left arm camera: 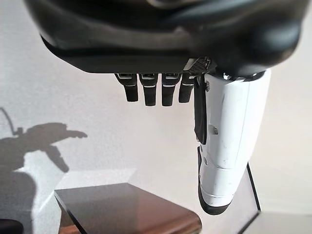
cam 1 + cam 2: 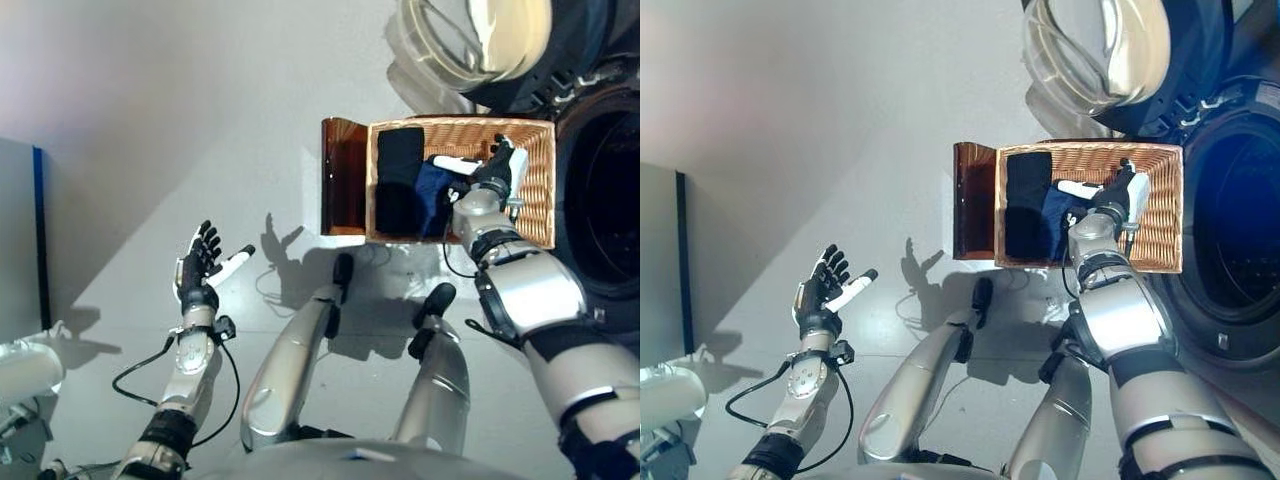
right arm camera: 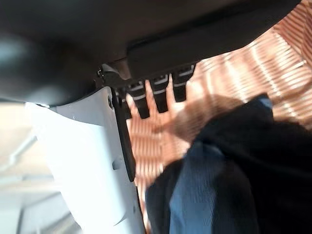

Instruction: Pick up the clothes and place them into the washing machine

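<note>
Left hand [image 2: 198,266] sits nearest, low on the left over bare floor [image 2: 150,120], fingers straight and spread, holding nothing. Right hand [image 2: 494,172] is reached into the wicker basket [image 2: 538,190], fingers straight and apart just above the clothes, not clamped on anything. Clothes: black garment [image 2: 398,180] on the basket's left side, blue garment [image 2: 430,195] beside it (touching). Brown panel [image 2: 342,178] stands against the basket's left wall. Washing machine drum [image 2: 605,200] open on the right, its door [image 2: 470,40] swung open at the far side
</note>
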Controlling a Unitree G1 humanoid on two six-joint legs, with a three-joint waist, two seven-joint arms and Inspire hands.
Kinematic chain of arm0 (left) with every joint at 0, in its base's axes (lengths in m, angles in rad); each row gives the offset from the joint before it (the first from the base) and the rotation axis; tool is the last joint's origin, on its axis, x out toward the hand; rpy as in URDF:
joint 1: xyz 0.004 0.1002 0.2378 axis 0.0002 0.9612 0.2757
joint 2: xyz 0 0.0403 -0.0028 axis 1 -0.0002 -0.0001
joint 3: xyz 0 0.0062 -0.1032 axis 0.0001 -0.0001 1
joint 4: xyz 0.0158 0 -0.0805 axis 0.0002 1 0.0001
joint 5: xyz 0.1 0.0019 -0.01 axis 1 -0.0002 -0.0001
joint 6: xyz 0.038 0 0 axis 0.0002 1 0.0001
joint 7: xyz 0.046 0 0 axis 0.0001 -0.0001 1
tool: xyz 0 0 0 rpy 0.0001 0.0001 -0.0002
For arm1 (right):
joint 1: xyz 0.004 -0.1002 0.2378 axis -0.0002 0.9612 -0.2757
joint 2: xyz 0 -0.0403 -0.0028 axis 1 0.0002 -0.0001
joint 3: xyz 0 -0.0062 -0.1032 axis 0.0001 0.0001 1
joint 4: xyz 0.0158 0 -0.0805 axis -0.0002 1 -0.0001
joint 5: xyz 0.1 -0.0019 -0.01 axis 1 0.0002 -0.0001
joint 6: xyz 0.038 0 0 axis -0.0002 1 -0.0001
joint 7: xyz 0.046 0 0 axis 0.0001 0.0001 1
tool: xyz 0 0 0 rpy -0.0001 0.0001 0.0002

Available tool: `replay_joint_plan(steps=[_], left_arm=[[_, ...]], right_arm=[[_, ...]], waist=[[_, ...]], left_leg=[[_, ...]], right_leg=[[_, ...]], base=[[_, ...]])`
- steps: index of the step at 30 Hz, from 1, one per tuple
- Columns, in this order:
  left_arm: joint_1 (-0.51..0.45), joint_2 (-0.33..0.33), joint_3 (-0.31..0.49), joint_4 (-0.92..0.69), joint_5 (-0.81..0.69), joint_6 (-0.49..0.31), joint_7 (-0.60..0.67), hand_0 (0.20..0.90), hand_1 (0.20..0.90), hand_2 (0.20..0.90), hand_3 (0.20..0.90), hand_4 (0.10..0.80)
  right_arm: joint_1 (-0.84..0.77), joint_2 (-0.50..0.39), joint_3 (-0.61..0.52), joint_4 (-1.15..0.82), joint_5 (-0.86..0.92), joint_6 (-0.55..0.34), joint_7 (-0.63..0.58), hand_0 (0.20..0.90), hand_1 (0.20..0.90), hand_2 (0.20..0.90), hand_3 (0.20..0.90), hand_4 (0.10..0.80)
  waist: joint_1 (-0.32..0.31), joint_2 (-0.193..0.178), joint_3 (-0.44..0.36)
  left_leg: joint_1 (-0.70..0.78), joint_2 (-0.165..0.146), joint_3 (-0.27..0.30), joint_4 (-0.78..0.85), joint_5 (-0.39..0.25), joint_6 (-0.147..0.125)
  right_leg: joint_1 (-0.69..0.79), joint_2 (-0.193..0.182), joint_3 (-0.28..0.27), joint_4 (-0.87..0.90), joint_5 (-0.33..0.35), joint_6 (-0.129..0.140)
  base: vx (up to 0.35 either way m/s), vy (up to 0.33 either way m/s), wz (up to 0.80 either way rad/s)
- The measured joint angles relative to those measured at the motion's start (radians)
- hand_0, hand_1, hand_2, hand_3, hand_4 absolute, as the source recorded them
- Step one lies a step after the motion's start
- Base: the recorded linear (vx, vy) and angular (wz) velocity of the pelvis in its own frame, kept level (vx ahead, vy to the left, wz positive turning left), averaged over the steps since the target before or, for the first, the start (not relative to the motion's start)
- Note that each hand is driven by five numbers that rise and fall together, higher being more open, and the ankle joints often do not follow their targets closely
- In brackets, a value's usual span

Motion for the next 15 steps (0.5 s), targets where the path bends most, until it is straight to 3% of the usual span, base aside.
replay_joint_plan(steps=[13, 14, 15], left_arm=[[-0.057, 0.020, 0.009, -0.042, 0.005, -0.001, 0.014, 0.900, 0.900, 0.900, 0.900, 0.800], [-0.060, 0.021, 0.009, -0.049, 0.006, -0.001, 0.013, 0.900, 0.900, 0.900, 0.900, 0.800], [-0.059, 0.021, 0.010, -0.052, 0.009, -0.001, 0.014, 0.900, 0.900, 0.900, 0.900, 0.800]], right_arm=[[-0.024, 0.027, -0.005, 0.012, 0.014, 0.001, 0.002, 0.900, 0.900, 0.900, 0.900, 0.800], [-0.025, 0.025, -0.005, 0.020, 0.013, 0.001, 0.002, 0.724, 0.724, 0.724, 0.724, 0.675], [-0.027, 0.024, -0.005, 0.025, 0.013, 0.002, 0.002, 0.480, 0.480, 0.480, 0.480, 0.500]], waist=[[0.066, -0.043, 0.035], [0.076, -0.050, 0.040], [0.079, -0.054, 0.043]], left_leg=[[-0.087, -0.007, -0.088, 0.054, 0.002, -0.016], [-0.087, -0.008, -0.092, 0.054, 0.003, -0.018], [-0.087, -0.008, -0.094, 0.056, 0.002, -0.019]], right_leg=[[-0.035, -0.011, -0.078, 0.084, -0.065, -0.017], [-0.036, -0.012, -0.080, 0.092, -0.071, -0.019], [-0.036, -0.014, -0.082, 0.098, -0.078, -0.021]], base=[[0.026, -0.025, 0.22], [0.017, -0.014, 0.18], [0.025, 0.003, 0.17]])
